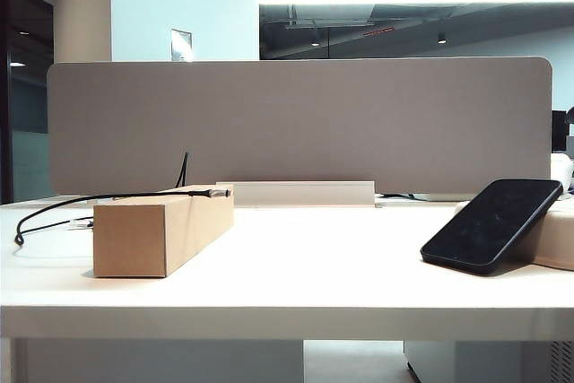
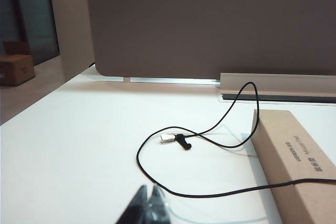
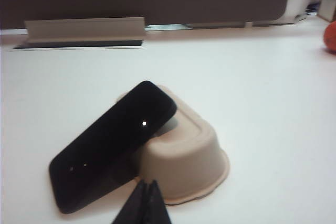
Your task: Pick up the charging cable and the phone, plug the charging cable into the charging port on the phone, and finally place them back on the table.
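Both grippers are pressed shut on nothing. On the left, the left gripper [image 2: 148, 203] shows only as dark fingertips held together, well above the table [image 2: 79, 145], with nothing between them. Neither gripper appears in the exterior view.

Just beyond the left gripper, the charging cable [image 2: 210, 132] lies in loose loops on the white surface. Its flat metal plug [image 2: 167, 139] rests on the table inside the loop, apart from the fingertips. From there the black cord runs up and over a brown cardboard box [image 2: 296, 156]. In the exterior view the cord drapes along the box's top, and its other end lies there too, near a pale rail at the foot of the grey divider panel [image 1: 296, 123].

Further right, well apart from the box, the phone [image 1: 493, 224] leans tilted, its lower short edge on the table and its upper part propped on a pale beige tray [image 3: 191, 156] turned upside down. Its screen is dark and blank. The charging port cannot be made out.

The right gripper [image 3: 144, 203] hangs just in front of the phone's lower end and the tray's rim; whether it touches either is unclear.
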`<state>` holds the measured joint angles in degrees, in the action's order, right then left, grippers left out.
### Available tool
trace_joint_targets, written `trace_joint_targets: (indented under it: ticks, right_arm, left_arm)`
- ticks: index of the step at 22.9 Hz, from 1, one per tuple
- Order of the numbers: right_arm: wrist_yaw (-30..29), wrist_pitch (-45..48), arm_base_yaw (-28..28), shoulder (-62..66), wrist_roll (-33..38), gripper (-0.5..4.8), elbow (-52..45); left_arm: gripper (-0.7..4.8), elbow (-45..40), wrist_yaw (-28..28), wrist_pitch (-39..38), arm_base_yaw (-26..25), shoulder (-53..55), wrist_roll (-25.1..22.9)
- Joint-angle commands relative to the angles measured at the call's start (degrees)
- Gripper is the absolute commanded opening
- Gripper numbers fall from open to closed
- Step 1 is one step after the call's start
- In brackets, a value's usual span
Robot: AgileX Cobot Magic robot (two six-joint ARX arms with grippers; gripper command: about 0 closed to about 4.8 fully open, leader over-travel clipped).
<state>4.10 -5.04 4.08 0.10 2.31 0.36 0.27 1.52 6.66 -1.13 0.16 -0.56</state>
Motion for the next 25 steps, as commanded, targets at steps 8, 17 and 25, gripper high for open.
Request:
trace_joint_targets:
  ticks: [8,17,25]
  right_arm:
    - [-2.9,2.9,0.2,0.1,8.0,-0.06,2.7]
    - [-3.0,-0.5,0.2,2.0,8.0,-0.06,10.0]
    - [-7.0,-3.5,0.5,17.2,11.7,-0.05,18.8]
  left_arm:
    - [-0.06,4.2,-0.3,-1.2,0.0,0.1,-0.1]
    - [-0.06,9.7,-7.3,-0.5,0.0,8.7,-1.4]
    - [-0.06,17.4,-13.4,1.2,0.0,24.1,-2.6]
